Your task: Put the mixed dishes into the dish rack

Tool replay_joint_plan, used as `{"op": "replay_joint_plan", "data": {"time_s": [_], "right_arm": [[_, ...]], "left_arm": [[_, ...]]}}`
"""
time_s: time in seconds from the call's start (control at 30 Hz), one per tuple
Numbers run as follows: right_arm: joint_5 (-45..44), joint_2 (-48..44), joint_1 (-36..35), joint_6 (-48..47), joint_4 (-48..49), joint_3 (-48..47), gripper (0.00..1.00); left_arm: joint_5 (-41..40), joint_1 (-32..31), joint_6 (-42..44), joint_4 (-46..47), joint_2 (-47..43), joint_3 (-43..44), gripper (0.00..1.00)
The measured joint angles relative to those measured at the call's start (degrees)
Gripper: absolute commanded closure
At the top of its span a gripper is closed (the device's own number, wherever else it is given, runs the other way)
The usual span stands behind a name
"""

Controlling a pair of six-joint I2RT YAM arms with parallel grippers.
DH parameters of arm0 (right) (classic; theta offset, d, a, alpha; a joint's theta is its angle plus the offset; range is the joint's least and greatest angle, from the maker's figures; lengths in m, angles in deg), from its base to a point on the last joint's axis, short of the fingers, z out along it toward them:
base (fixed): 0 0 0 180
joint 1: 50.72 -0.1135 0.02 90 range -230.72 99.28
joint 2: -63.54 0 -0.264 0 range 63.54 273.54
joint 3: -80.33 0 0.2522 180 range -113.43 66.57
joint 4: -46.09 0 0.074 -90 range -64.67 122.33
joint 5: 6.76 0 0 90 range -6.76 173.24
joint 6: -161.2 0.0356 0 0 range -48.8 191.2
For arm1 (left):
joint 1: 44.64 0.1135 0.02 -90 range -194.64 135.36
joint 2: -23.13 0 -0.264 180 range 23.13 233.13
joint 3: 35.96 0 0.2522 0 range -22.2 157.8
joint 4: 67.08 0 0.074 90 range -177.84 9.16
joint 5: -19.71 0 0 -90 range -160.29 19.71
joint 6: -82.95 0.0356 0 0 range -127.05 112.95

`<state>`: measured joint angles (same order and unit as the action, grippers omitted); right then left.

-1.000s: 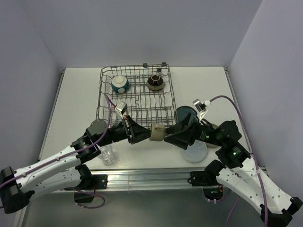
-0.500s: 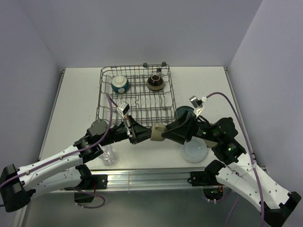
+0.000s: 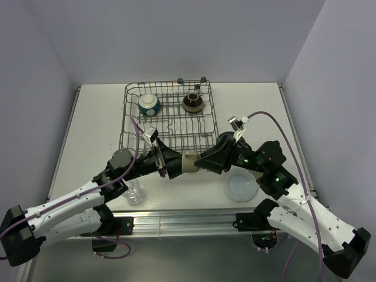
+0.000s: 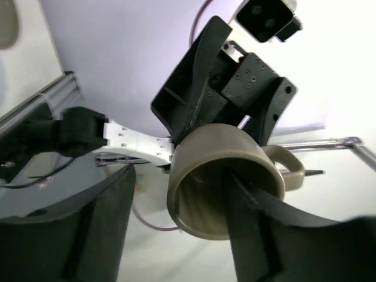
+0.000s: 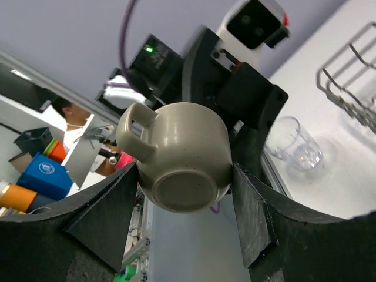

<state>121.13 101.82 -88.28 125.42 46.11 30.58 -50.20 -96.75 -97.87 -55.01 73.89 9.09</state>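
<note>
Olive-grey ceramic mug (image 3: 189, 162) at the grey wire dish rack's (image 3: 126, 111) six o'clock: right gripper (image 5: 183, 176) clamps it; left gripper (image 4: 179, 182) wide, one finger inside.

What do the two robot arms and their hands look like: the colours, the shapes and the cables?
The left arm and the right arm have white tube links and black joints. The left hand and the right hand are black two-finger wedges. Each wrist carries a small white-and-black camera and a thin purple cable. Green lights glow on the right arm.
</note>
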Motion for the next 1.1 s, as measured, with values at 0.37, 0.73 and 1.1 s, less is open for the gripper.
{"op": "replay_joint_plan", "data": {"time_s": [0.37, 0.73, 1.1], "right_arm": [[-5.5, 6.6, -0.5, -6.1, -9.5, -3.5, 1.00], [-26.8, 31.5, -0.4, -19.4, -33.8, -28.9, 1.00], [-46.9, 61.6, -0.4, -27.1, -53.4, -46.1, 1.00]], "left_arm": [[-12.6, 6.4, 6.6, -36.2, -15.3, 6.1, 0.01], [-33.5, 6.6, 10.2, -72.3, -13.5, 16.6, 0.10], [-40.4, 6.6, 10.6, -80.7, -9.1, 13.0, 0.18]]}}
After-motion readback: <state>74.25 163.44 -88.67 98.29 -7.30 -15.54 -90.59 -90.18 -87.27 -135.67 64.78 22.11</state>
